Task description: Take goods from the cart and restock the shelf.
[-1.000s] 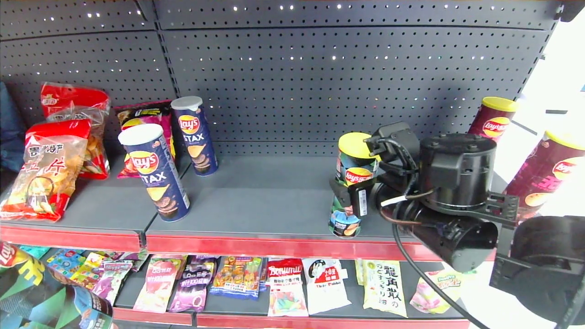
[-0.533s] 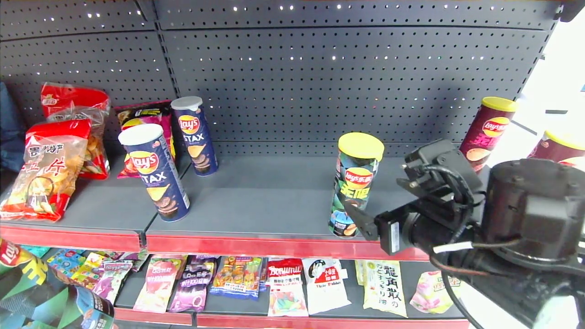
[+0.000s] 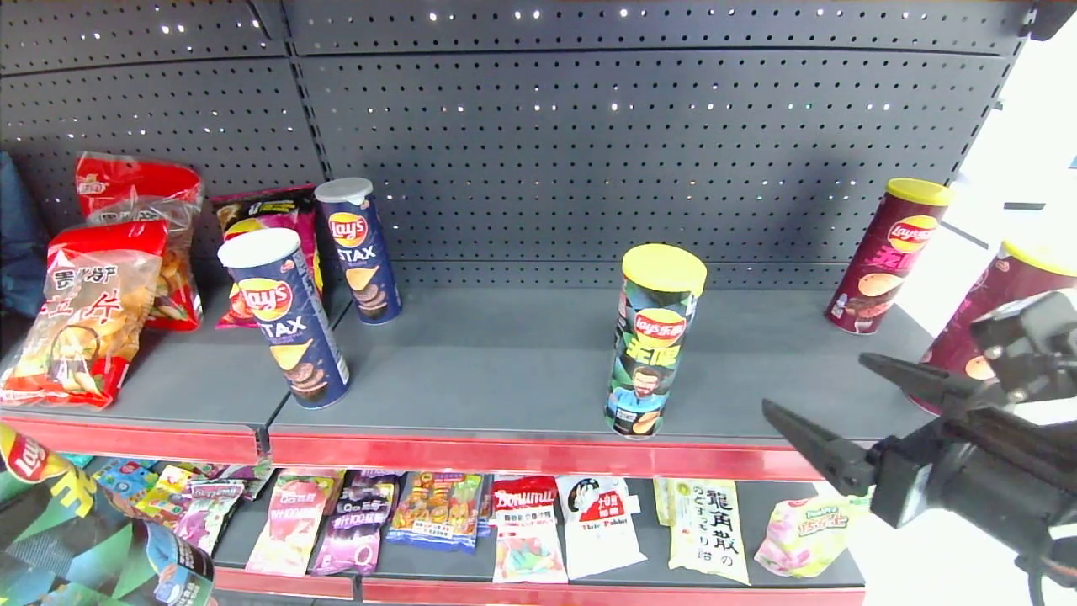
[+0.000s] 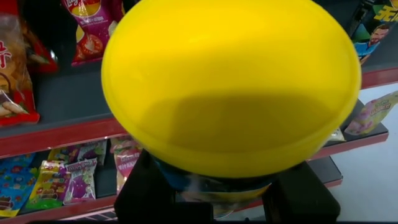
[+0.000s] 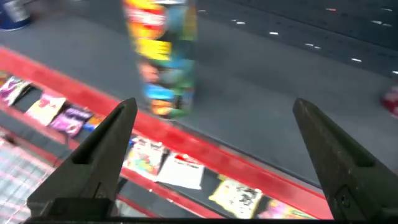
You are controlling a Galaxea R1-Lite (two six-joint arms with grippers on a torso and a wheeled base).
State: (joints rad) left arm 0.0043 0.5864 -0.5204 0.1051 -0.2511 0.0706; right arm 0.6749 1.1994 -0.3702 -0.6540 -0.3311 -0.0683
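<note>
While the right gripper hangs with its two dark fingers spread wide and nothing between them, it sits in front of the right part of the upper shelf, about level with that shelf's red front edge. Seen from its own wrist, the right gripper faces a standing can with a clear gap on every side. This standing can, yellow-lidded and upright, is on the upper shelf close to the front edge and apart from the fingers. The left gripper is closed around a second yellow-lidded can, the held can, its black fingers flanking the body below the lid. The held can appears tilted at the lower left, in front of the shelving. Two maroon cans stand at the far right of the upper shelf. Two blue cans stand upright on the left part, with snack bags beside them. Small sachets lie in a row on the lower shelf. A perforated back panel rises behind.
</note>
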